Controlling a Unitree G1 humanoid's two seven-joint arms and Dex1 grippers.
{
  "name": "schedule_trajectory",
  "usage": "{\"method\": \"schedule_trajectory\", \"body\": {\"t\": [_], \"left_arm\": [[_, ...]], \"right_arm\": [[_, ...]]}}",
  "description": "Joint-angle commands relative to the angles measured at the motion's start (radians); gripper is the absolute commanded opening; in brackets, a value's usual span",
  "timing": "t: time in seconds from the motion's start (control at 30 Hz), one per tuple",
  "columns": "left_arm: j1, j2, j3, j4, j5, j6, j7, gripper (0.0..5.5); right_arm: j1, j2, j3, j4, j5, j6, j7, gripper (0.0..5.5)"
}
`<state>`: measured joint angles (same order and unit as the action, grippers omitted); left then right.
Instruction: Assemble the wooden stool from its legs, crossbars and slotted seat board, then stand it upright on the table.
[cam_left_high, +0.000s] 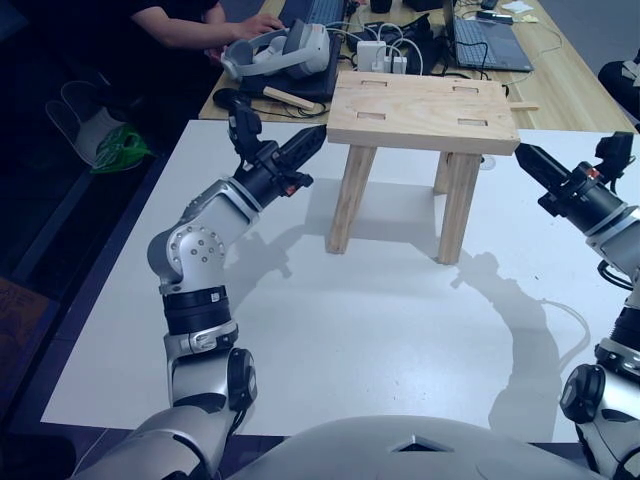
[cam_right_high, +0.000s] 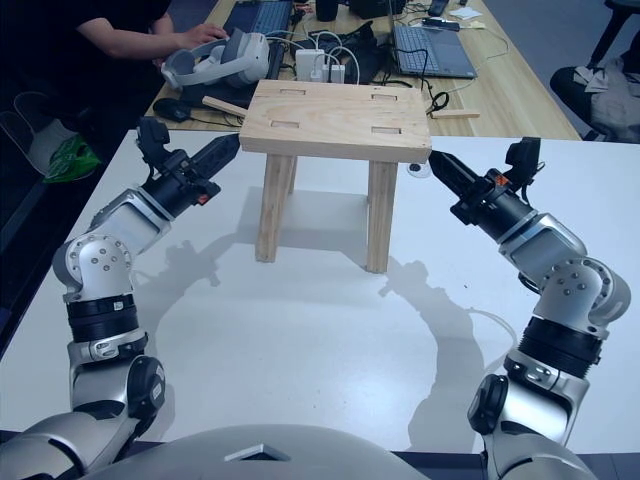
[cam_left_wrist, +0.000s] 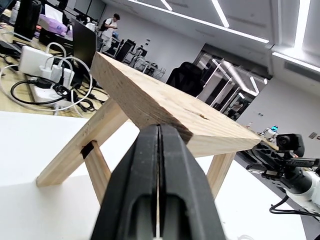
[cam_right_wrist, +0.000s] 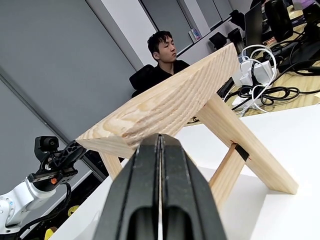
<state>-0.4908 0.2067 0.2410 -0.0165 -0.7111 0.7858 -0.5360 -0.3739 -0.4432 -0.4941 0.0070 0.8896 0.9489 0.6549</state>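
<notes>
The wooden stool (cam_left_high: 422, 112) stands upright on the white table (cam_left_high: 330, 340), its slotted seat board on top of splayed legs (cam_left_high: 350, 198) joined by crossbars. My left gripper (cam_left_high: 316, 137) is shut and empty, its tip just left of the seat's left edge and touching it. At the seat's right side my right gripper (cam_right_high: 436, 160) is also shut, holding nothing, its tip against the board. In the left wrist view the stool (cam_left_wrist: 165, 107) rises beyond the closed fingers (cam_left_wrist: 172, 185). The right wrist view shows the stool (cam_right_wrist: 175, 105) from the opposite side.
A wooden desk (cam_left_high: 560, 70) behind the table carries a headset (cam_left_high: 280, 50), a laptop (cam_left_high: 490, 40), a power strip with cables (cam_left_high: 378, 52) and a loose wooden piece (cam_left_high: 285, 97). A person's hand rests near the headset. Bare table surface lies in front of the stool.
</notes>
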Motion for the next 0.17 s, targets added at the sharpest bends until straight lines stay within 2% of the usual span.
{"method": "schedule_trajectory", "body": {"t": [0.03,0.17], "left_arm": [[0.032,-0.045,-0.125,0.051,0.081,-0.052,-0.001,0.01],[0.087,-0.071,-0.144,0.136,0.226,-0.207,0.126,0.01]], "right_arm": [[0.016,0.043,0.063,0.06,-0.022,-0.029,0.003,0.0],[0.036,0.082,0.058,0.171,-0.129,-0.169,-0.112,0.0]]}}
